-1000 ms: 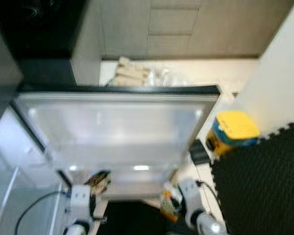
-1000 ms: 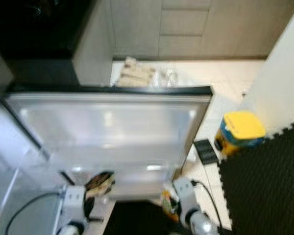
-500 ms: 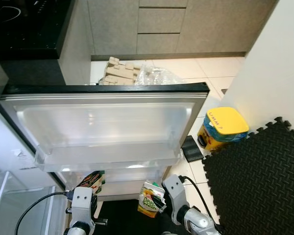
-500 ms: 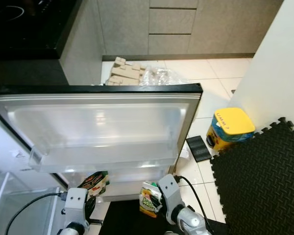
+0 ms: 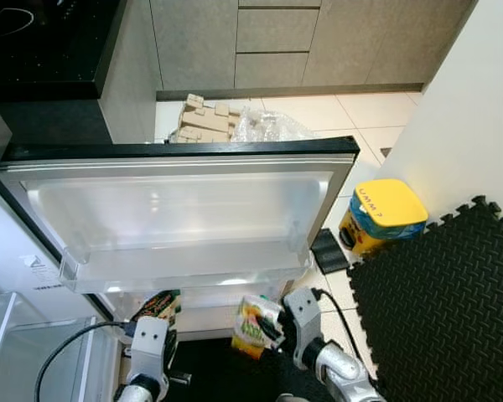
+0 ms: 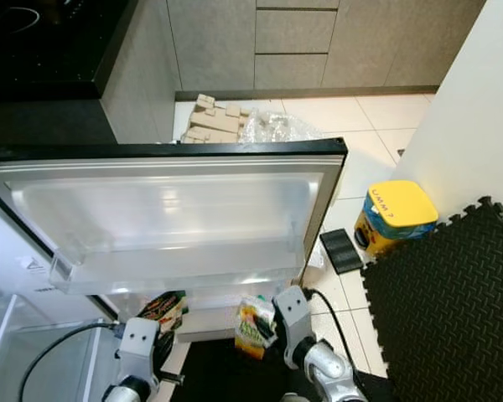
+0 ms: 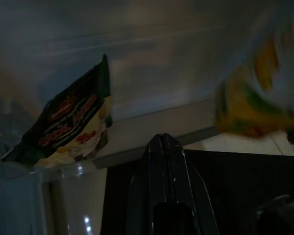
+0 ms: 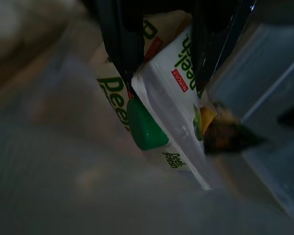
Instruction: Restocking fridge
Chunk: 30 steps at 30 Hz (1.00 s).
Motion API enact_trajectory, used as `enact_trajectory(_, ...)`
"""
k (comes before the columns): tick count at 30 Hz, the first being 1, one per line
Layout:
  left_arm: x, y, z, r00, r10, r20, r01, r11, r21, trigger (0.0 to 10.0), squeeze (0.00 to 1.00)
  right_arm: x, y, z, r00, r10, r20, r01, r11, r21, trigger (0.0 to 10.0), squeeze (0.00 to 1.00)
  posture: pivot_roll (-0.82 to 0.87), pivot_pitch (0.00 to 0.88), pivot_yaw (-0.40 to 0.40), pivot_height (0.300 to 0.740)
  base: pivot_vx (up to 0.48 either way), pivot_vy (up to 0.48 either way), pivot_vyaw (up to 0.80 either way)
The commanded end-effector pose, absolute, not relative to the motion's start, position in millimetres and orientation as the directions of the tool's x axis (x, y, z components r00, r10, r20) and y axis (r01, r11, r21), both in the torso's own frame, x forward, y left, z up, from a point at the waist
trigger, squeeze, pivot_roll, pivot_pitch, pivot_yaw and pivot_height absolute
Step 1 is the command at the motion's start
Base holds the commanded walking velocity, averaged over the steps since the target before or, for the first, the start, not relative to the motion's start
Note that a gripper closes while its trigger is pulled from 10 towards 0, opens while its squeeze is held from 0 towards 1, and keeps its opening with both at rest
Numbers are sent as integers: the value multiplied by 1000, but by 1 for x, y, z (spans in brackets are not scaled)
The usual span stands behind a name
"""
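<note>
The fridge door (image 5: pixel 184 151) stands open with a clear upper shelf (image 5: pixel 184 275) across it. My right gripper (image 5: pixel 271 328) is shut on a white and green juice carton (image 5: pixel 251 322) with a green cap (image 8: pixel 144 125), held tilted just below that shelf. Its black fingers (image 8: pixel 120 44) clamp the carton's top. A dark snack packet (image 5: pixel 157 306) leans in the lower door shelf. My left gripper (image 7: pixel 161 147) is shut with nothing in it, a short way from the packet (image 7: pixel 68 127).
A yellow bin with a blue band (image 5: pixel 381 216) stands on the tiled floor to the right, beside a small black item (image 5: pixel 327 251). Black foam matting (image 5: pixel 436 318) covers the right floor. Cardboard and plastic wrap (image 5: pixel 210 124) lie behind the door. A white wall (image 5: pixel 469 109) is at right.
The view has sharpened and shifted a little. My right gripper has raised the juice carton closer to the underside of the door shelf. The left arm has edged slightly to the right.
</note>
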<state>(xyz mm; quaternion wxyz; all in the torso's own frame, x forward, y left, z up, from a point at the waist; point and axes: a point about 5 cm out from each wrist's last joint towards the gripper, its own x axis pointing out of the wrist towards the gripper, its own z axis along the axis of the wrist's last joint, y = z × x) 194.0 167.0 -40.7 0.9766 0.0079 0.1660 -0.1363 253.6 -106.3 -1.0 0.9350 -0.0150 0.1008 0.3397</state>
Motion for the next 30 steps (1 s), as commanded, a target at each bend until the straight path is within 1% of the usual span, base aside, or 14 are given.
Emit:
enact_trajectory(1,186,171,-42,890,-308,-337,321,947,-18,10000,0,254,-103,6,749,648,-136,-652,758,26,10000,0,-83,123,-29,705,0,0,0)
enact_trajectory(2,186,171,-42,890,-308,-337,321,947,-18,10000,0,254,-103,6,749,648,-136,-652,758,26,10000,0,-83,123,-29,705,0,0,0)
enact_trajectory(3,184,170,-42,878,-345,-333,361,932,-13,10000,0,254,-101,8,740,660,-126,-664,748,16,10000,0,-81,123,-30,705,0,0,0)
enact_trajectory(9,180,164,-40,829,-455,-326,480,877,-6,10000,0,248,-95,3,697,700,-158,-709,705,-2,10000,0,-81,124,-34,705,0,0,0)
enact_trajectory(10,180,164,-40,829,-455,-326,480,877,-6,10000,0,248,-95,3,697,700,-158,-709,705,-2,10000,0,-81,124,-34,705,0,0,0)
enact_trajectory(12,179,160,-38,806,-502,-315,530,848,3,10000,0,245,-91,1,652,735,-185,-752,658,-32,10000,0,-83,127,-34,705,0,0,0)
enact_trajectory(13,179,160,-38,806,-502,-315,530,848,3,10000,0,245,-91,1,652,735,-185,-752,658,-32,10000,0,-83,127,-34,705,0,0,0)
enact_trajectory(15,179,158,-37,786,-536,-309,565,825,6,10000,0,243,-87,1,607,770,-195,-791,609,-56,10000,0,-83,129,-35,695,0,0,0)
enact_trajectory(19,180,157,-36,770,-561,-305,591,807,6,10000,0,242,-85,2,579,789,-207,-813,576,-79,10000,0,-84,133,-35,690,0,0,0)
enact_trajectory(23,181,155,-33,726,-614,-311,652,757,27,10000,0,239,-80,4,478,847,-232,-878,455,-149,10000,0,-84,137,-37,690,0,0,0)
enact_trajectory(25,181,155,-33,726,-614,-311,652,757,27,10000,0,239,-80,4,478,847,-232,-878,455,-149,10000,0,-84,137,-37,690,0,0,0)
enact_trajectory(27,180,158,-33,715,-623,-316,665,746,35,10000,0,235,-82,2,424,865,-269,-902,377,-209,10000,0,-82,140,-37,690,0,0,0)
enact_trajectory(28,180,158,-33,715,-623,-316,665,746,35,10000,0,235,-82,2,424,865,-269,-902,377,-209,10000,0,-82,140,-37,690,0,0,0)
enact_trajectory(30,180,160,-32,713,-626,-316,669,742,37,10000,0,233,-85,1,390,871,-297,-913,324,-248,10000,0,-82,140,-37,690,0,0,0)
